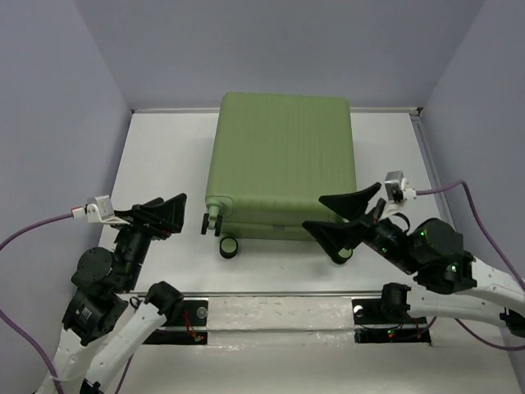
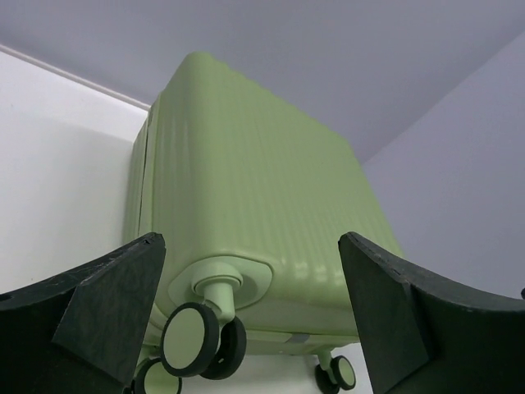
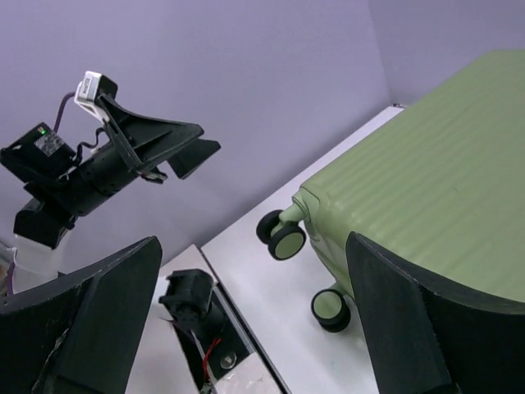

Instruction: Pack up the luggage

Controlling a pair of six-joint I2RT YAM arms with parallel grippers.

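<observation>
The luggage (image 1: 283,164) is a light green ribbed hard-shell suitcase lying flat and closed in the middle of the white table, its black wheels (image 1: 230,246) facing the near edge. My left gripper (image 1: 171,215) is open and empty, just left of the wheel end, not touching it. In the left wrist view (image 2: 250,246) it looks at the luggage (image 2: 246,205) and a wheel (image 2: 190,338). My right gripper (image 1: 316,213) is open and empty, hovering at the luggage's near right corner. The right wrist view (image 3: 253,242) shows the luggage (image 3: 443,180) and its wheels (image 3: 283,238).
Purple walls close in the table (image 1: 164,156) at the back and both sides. A metal strip with the arm bases (image 1: 279,313) runs along the near edge. The left arm (image 3: 123,156) shows in the right wrist view, left of the luggage.
</observation>
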